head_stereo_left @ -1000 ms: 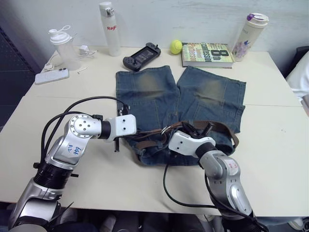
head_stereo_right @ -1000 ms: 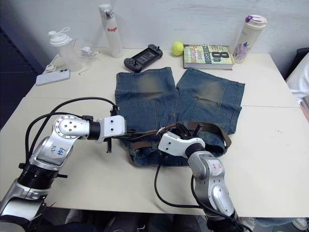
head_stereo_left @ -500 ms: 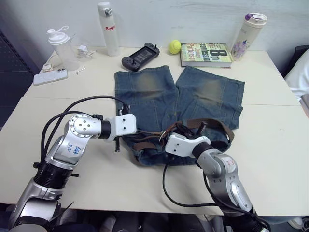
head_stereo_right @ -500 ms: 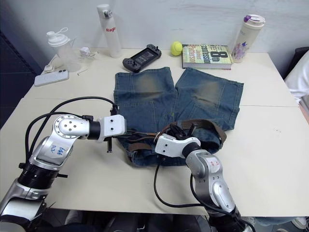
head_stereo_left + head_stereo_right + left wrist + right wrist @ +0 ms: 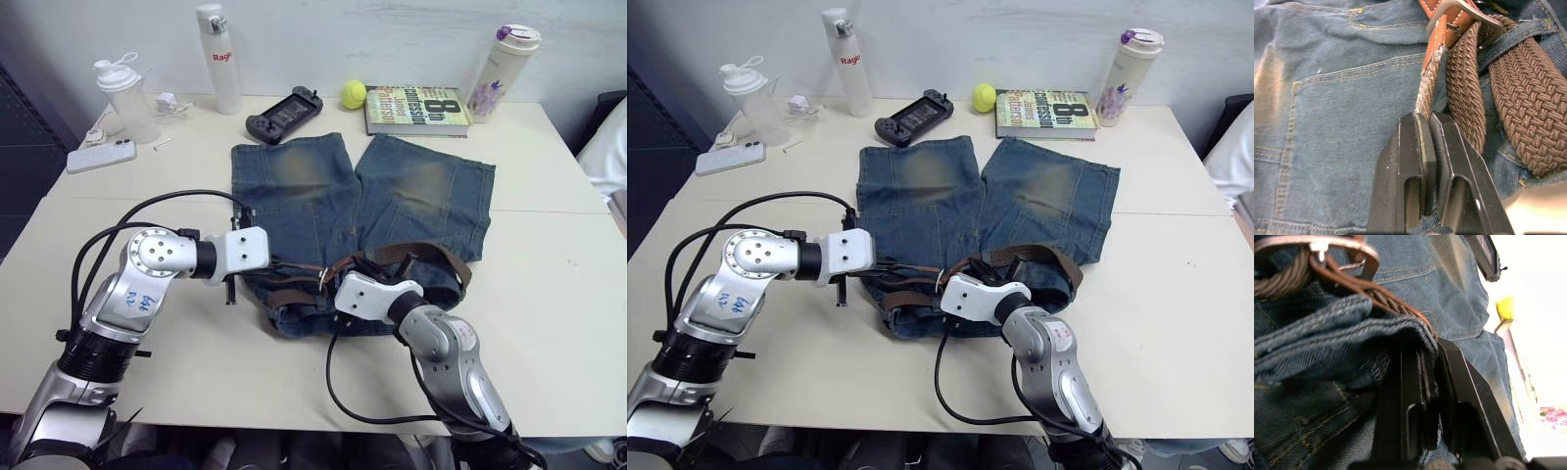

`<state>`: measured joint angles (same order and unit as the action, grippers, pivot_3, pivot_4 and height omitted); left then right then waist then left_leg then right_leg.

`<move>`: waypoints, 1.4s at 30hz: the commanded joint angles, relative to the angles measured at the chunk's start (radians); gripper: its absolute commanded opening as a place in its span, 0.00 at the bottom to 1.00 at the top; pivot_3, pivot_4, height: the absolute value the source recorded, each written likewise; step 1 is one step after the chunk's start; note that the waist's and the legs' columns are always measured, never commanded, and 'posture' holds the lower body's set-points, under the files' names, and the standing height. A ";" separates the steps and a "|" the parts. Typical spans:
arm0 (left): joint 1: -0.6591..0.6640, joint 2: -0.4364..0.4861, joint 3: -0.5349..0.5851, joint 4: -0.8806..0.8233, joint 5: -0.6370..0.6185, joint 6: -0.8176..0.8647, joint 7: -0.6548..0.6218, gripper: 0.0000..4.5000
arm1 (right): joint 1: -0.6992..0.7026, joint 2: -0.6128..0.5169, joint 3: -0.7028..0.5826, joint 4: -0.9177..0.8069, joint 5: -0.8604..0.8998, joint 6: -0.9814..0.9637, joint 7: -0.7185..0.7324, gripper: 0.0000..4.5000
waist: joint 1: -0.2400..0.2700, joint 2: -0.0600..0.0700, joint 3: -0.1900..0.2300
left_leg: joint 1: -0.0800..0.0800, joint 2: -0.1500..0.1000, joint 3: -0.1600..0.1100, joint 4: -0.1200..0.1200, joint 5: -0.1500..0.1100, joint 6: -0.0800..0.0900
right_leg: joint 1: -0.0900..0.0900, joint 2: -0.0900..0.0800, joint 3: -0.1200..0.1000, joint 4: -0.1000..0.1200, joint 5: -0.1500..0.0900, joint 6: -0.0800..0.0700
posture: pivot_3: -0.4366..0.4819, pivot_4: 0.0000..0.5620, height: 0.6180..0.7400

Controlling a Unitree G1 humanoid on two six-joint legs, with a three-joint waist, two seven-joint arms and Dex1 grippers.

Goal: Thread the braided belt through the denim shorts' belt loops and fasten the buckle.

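Observation:
The denim shorts lie flat on the table, legs pointing away and waistband near me. The braided belt arcs brown over the waistband's right half, and its silver buckle sits near the middle. My left gripper is shut on the belt's woven strap just short of the buckle. A denim belt loop crosses the braid beside it. My right gripper is shut on a fold of the shorts' waistband, with the buckle close beyond it. The two grippers nearly meet at the waistband.
Along the table's far edge stand a white bottle, game controller, tennis ball, book and floral tumbler. A shaker bottle and phone lie far left. A person's sleeve shows at the right edge.
My right gripper has slid left along the waistband, bunching the denim and carrying the belt's arc left with it. The left arm has shifted slightly left, still holding the strap.

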<state>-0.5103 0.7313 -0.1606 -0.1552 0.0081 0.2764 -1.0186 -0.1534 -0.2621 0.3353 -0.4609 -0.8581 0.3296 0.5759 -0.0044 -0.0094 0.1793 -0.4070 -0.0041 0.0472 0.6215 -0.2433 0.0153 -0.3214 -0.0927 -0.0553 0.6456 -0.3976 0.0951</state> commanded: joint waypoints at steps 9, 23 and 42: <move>0.001 0.023 0.018 -0.045 -0.024 -0.004 0.007 0.00 | -0.008 -0.006 0.016 -0.007 0.034 -0.005 0.001 0.02 | 0.001 0.000 0.000 | 0.000 0.000 0.002 0.000 0.000 0.000 | -0.001 0.000 0.002 0.000 0.000 0.000 | 0.48 0.27 1.00; 0.010 0.029 0.011 -0.056 -0.023 0.003 0.010 0.00 | -0.030 -0.003 0.026 -0.007 0.042 -0.001 0.007 0.02 | -0.001 0.000 0.000 | 0.000 0.001 0.003 -0.001 0.000 0.000 | -0.002 0.000 0.003 0.000 0.000 0.000 | 0.48 0.27 1.00; -0.021 0.038 -0.037 0.026 0.087 -0.109 0.039 0.00 | -0.034 0.005 0.033 -0.022 0.041 0.002 0.018 0.02 | 0.000 0.000 0.000 | 0.000 0.001 0.005 -0.001 0.000 0.000 | -0.003 0.000 0.003 0.001 0.000 0.000 | 0.48 0.27 1.00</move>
<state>-0.5086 0.7659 -0.2080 -0.1202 0.0886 0.1774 -0.9938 -0.1841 -0.2646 0.3499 -0.4564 -0.8328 0.3352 0.5885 -0.0046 -0.0095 0.1793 -0.4071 -0.0034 0.0517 0.6208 -0.2434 0.0155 -0.3243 -0.0925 -0.0518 0.6464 -0.3977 0.0951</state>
